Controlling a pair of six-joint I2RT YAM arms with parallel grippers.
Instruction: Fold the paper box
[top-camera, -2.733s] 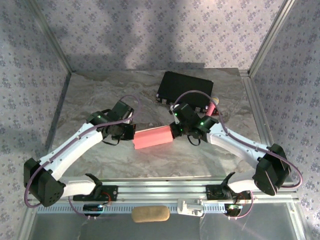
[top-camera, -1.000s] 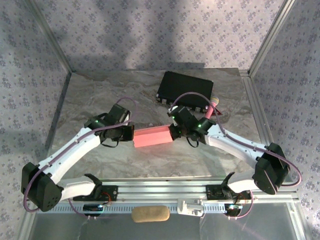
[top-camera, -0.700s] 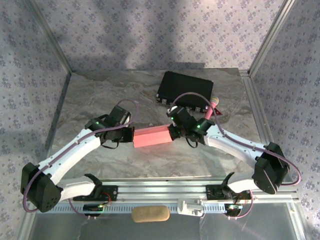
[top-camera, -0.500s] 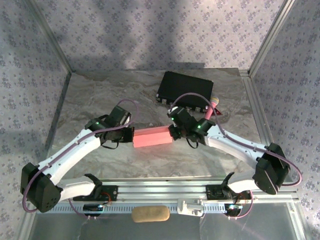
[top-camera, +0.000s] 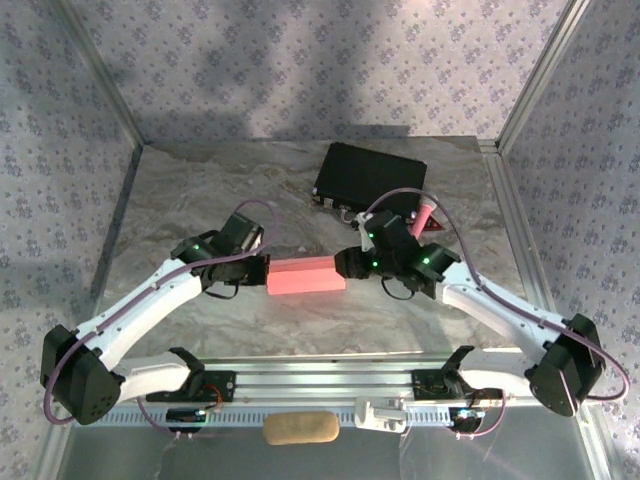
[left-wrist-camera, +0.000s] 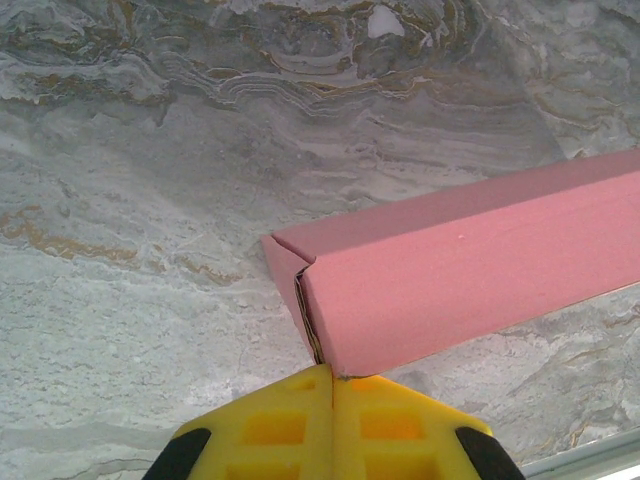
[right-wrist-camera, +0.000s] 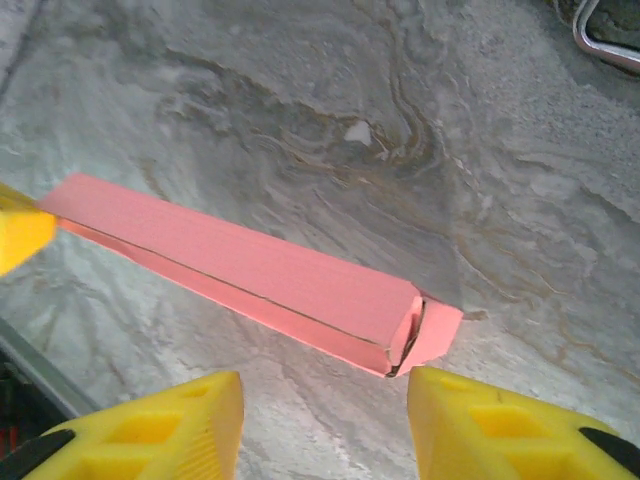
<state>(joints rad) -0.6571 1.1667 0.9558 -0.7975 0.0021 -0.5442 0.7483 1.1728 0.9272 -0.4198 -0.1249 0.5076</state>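
The paper box (top-camera: 305, 275) is a salmon-pink, long closed box held above the marble table by my left gripper, between my two grippers. My left gripper (top-camera: 262, 272) is shut, and its joined yellow tips (left-wrist-camera: 333, 372) touch the box's (left-wrist-camera: 470, 270) left end at the lower corner, where the end flap shows a thin dark seam. My right gripper (right-wrist-camera: 325, 400) is open just short of the box's (right-wrist-camera: 250, 265) right end, with nothing between its fingers. The end flap (right-wrist-camera: 438, 330) there stands slightly ajar. In the top view the right gripper (top-camera: 347, 265) sits at that end.
A black hard case (top-camera: 372, 180) with metal latches lies at the back, behind the right arm. A small pink microphone (top-camera: 424, 213) lies beside it. An aluminium rail (top-camera: 320, 372) runs along the table's front edge, with a tan pad (top-camera: 300, 428) below it.
My right gripper has opened, let go of the box's right end and drawn back a little to the right. The left gripper stays shut at the left end.
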